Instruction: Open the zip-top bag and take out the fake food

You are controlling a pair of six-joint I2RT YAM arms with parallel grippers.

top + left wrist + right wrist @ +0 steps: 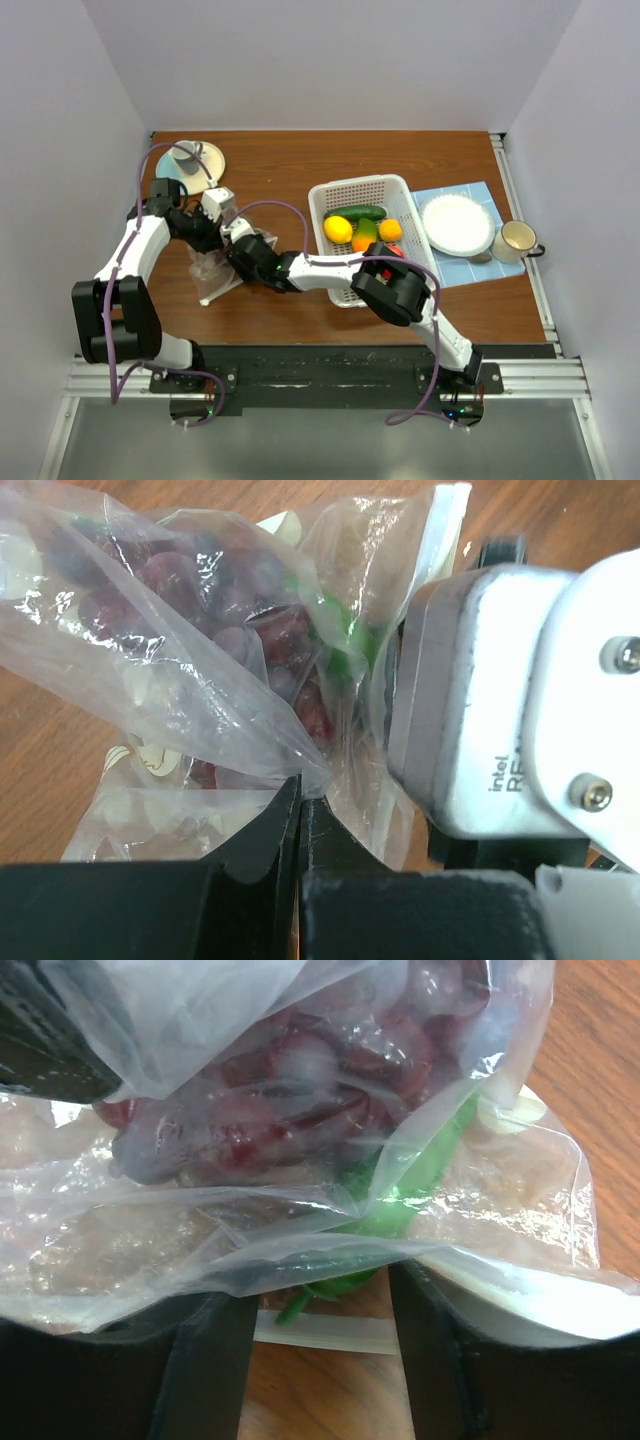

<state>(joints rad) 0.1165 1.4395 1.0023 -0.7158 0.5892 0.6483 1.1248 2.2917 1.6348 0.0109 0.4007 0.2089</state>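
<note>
Left tool [300,798] tight on zip-top bag [170,680], grapes [265,630] inside

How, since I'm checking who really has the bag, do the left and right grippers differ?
The left gripper has its jaws shut; the right gripper has its jaws apart. The left gripper pinches a fold of the zip-top bag; the right gripper has the bag's film lying across its fingers, with the table showing in the gap. Shared: both are at the bag, close together.
</note>
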